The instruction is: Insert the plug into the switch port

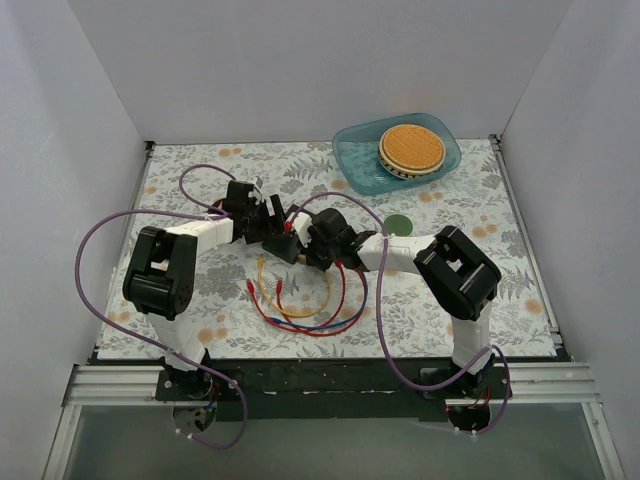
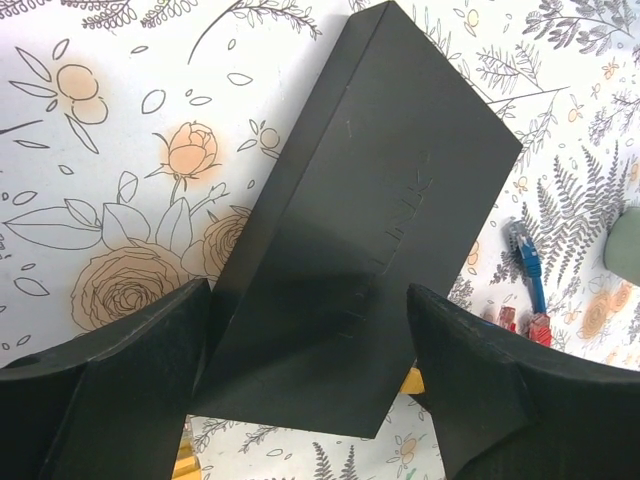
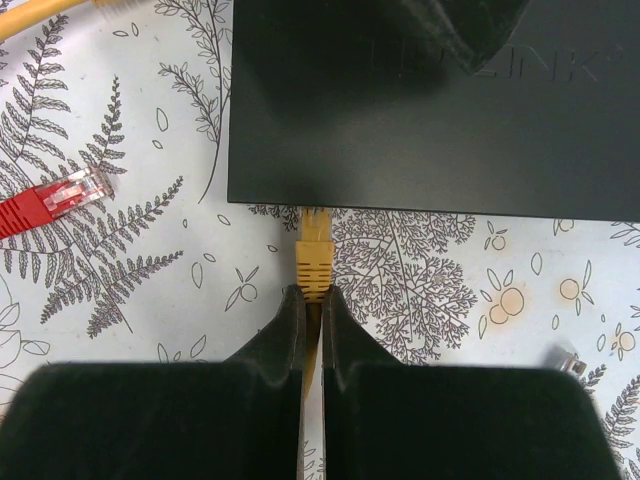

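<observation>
Bearing the black switch (image 2: 370, 220), a floral tabletop (image 1: 520, 230) meets white walls (image 1: 300, 60).

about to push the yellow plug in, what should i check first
1. The right gripper is shut on the back end of the yellow plug: ok
2. Plug tip points straight at the edge of the switch: ok
3. Tip lined up with a port: cannot tell, since the edge hides it
4. The left gripper has a finger on each side of the switch: ok
5. Left gripper clamps the switch firmly: not yet
6. The red plug lies off to the side of the path: ok
</observation>
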Robot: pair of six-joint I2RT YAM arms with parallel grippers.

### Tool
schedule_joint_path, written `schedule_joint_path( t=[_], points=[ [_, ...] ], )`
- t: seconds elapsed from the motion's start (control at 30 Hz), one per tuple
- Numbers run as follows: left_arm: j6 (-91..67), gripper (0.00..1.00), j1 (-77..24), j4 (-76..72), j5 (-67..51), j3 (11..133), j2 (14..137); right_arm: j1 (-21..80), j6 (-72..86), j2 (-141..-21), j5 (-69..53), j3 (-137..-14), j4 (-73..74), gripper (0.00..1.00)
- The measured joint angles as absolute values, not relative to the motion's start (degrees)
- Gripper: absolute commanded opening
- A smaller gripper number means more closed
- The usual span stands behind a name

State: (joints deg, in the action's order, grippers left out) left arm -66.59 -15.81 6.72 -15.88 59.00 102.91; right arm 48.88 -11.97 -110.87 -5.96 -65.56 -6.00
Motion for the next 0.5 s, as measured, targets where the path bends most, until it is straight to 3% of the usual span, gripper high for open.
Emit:
schedule_joint_path(
  t=[0.5],
  points=[
    [-65.60,0.70,-15.57,5.26,-16.05,58.02,102.91,48.77,-11.07,-112.03,-6.33,-68.18,-3.05,0.01]
  ],
)
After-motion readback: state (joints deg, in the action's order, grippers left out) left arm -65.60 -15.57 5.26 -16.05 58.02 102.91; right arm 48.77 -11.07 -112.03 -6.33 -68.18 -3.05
